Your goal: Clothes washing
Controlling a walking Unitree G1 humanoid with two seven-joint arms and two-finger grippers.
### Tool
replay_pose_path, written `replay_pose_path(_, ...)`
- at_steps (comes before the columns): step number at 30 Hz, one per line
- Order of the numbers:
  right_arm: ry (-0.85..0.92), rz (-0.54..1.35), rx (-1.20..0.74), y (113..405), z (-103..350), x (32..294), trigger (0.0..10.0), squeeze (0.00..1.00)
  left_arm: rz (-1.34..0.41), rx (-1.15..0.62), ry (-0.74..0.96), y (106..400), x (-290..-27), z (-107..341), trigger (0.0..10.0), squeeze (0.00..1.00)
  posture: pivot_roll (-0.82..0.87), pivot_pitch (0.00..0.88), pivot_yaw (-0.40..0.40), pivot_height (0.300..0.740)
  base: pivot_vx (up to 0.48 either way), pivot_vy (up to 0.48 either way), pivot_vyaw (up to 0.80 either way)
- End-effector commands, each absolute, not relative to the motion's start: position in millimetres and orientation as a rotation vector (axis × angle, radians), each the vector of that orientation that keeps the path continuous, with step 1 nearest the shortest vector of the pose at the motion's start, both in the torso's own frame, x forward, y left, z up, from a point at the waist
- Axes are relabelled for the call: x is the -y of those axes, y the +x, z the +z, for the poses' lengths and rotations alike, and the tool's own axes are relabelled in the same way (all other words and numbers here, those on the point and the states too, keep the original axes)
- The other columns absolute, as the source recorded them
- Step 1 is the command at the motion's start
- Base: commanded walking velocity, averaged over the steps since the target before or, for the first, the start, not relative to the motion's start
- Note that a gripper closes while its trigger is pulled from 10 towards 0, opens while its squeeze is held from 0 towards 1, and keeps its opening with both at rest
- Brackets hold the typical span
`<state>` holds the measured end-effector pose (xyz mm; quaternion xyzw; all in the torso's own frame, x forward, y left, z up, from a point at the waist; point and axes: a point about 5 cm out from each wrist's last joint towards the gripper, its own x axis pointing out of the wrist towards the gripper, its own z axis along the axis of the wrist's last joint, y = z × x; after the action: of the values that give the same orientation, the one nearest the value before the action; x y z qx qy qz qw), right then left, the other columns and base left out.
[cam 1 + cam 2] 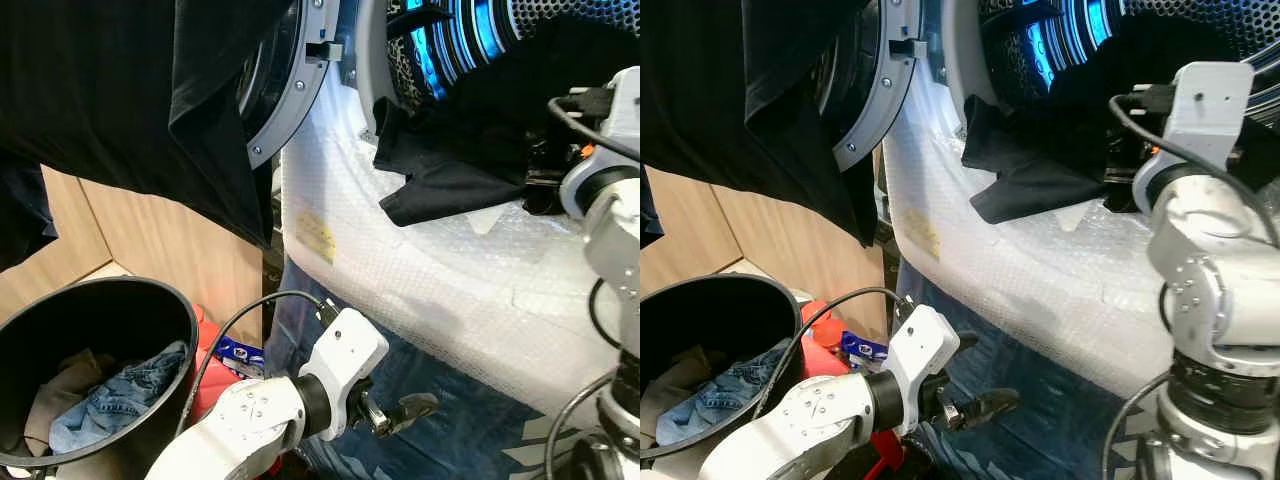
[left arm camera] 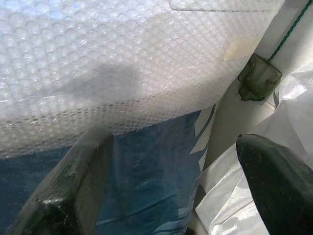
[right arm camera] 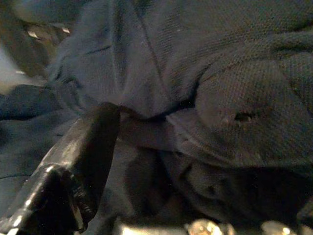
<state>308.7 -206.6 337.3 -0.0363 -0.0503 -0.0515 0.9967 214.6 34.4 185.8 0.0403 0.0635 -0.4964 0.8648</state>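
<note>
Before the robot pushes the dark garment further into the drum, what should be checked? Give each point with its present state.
1. Washer door open: ok.
2. Dark garment fully inside drum: not ok, it hangs over the rim.
3. Right gripper at the garment: ok; grip cannot tell.
4. Left gripper free: ok, jaws open, holding nothing.
5. Bin emptied: not ok, jeans lie inside.

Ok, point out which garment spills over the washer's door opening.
The black garment hanging out of the washing machine drum onto the bubble wrap. The blue denim garment lies in the black bin; another black garment drapes over the door.
</note>
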Motion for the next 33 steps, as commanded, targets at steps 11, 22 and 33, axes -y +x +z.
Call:
replay_pose_path(11,-0.157,0.138,0.008,287.5,333.7,214.7,10.0,1.0,-1.062,-0.13,0.072,214.8,-33.1,186.3,10.0,0.0,-0.05,0.044,-0.097,0.74,0.0,0.0,0.0)
replay_pose_path(22,-0.058,0.324,0.086,269.1,354.4,227.9,10.0,0.0,-1.073,-0.125,0.073,213.6,-32.8,186.9,10.0,0.0,-0.06,0.035,-0.087,0.74,0.0,0.0,0.0)
replay_pose_path(33,-0.094,0.824,0.023,228.7,322.3,207.7,10.0,0.0,-1.072,-0.125,0.091,217.9,-34.4,187.1,10.0,0.0,-0.06,0.009,-0.065,0.74,0.0,0.0,0.0)
